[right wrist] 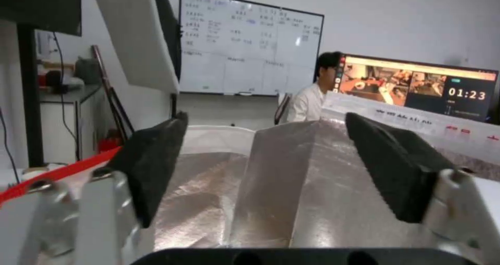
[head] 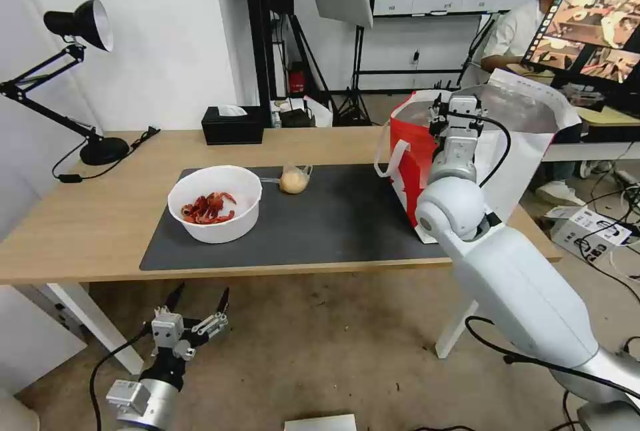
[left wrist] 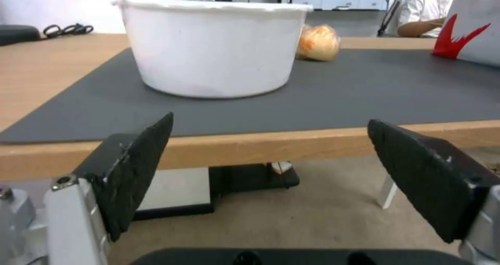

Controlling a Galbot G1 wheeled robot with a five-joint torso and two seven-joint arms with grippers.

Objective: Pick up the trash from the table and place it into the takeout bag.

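Legible writing: the monitor (right wrist: 416, 91) behind the bag displays "01:23" in the right wrist view. The whiteboard (right wrist: 245, 48) carries handwriting too small to read, and print along the bag's white upper flap cannot be read either.

The takeout bag (head: 407, 151), white with a red panel and silver foil lining, stands open at the right end of the table (head: 87, 218), partly on the dark grey mat (head: 333, 224). The right gripper (head: 457, 106) hangs over the bag's open mouth, fingers spread apart and holding nothing; its black pads (right wrist: 151, 159) frame the foil interior below.

The white round bowl (head: 215, 203) of red crayfish shells (head: 208, 208) sits on the left part of the mat. The small clear bag (head: 294, 179) with a yellowish lump lies on the mat's far edge, just right of the bowl and apart from it. Both are well left of the takeout bag.

The left gripper (head: 199, 299) is below and in front of the table's near edge, fingers released wide and empty, pointing toward the bowl, well short of it. A black tissue box (head: 233, 125) and a black desk lamp (head: 80, 78) stand at the table's far left.
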